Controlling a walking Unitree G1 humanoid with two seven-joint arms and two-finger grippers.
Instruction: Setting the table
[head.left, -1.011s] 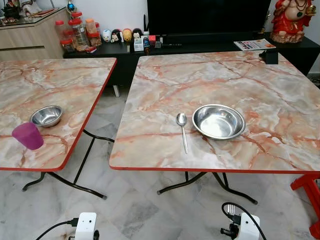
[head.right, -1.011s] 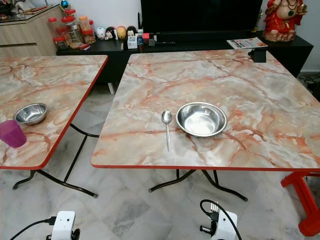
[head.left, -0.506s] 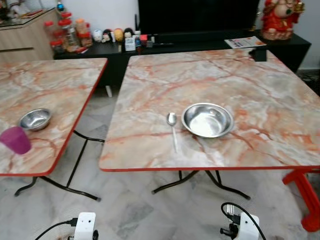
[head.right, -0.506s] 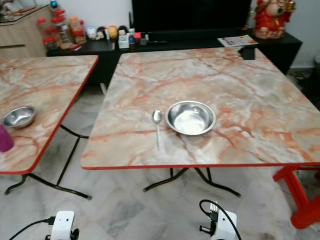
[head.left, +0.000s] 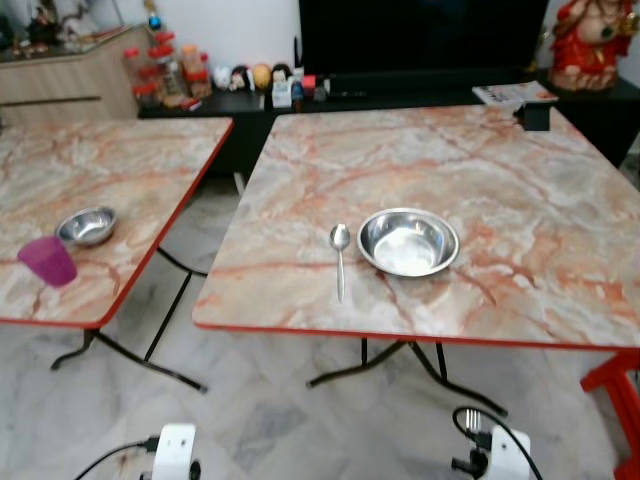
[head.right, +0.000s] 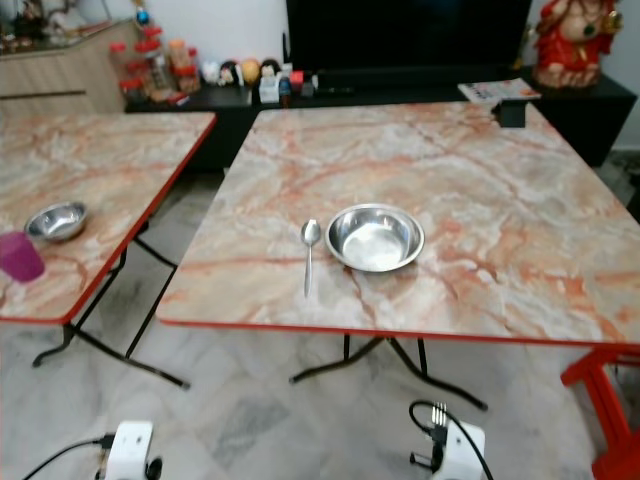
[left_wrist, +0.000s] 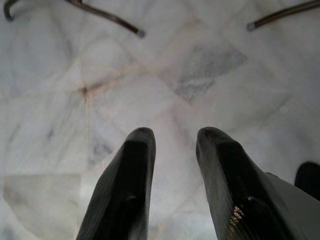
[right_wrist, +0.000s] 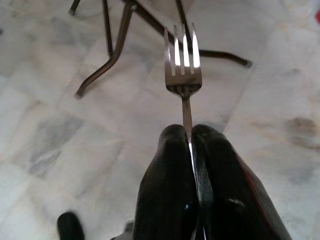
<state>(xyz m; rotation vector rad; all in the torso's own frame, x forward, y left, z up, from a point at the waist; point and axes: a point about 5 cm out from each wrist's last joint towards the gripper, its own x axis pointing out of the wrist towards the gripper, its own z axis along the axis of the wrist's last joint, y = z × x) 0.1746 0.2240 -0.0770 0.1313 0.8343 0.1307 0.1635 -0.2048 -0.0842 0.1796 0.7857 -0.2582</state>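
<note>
A shiny silver metal fork (right_wrist: 183, 60) is gripped by its handle between the closed black fingers of the right pincer (right_wrist: 189, 142), tines pointing away, low above the pale marble floor (left_wrist: 150, 75). The left pincer (left_wrist: 172, 142) is held open and empty over the same floor. On the nearer pink marble-patterned tabletop (head.left: 520, 190) a round steel bowl (head.left: 408, 242) lies with a steel spoon (head.left: 340, 255) just beside it on the robot's left. On the left tabletop (head.left: 100, 170) a small steel bowl (head.left: 87, 226) and a purple plastic cup (head.left: 47, 261) are seen close together.

The head camera pulls back and swings: the bowl (head.left: 408, 242) and spoon (head.left: 340, 260) now sit nearer picture centre, towards 12 o'clock, slightly blurred.
</note>
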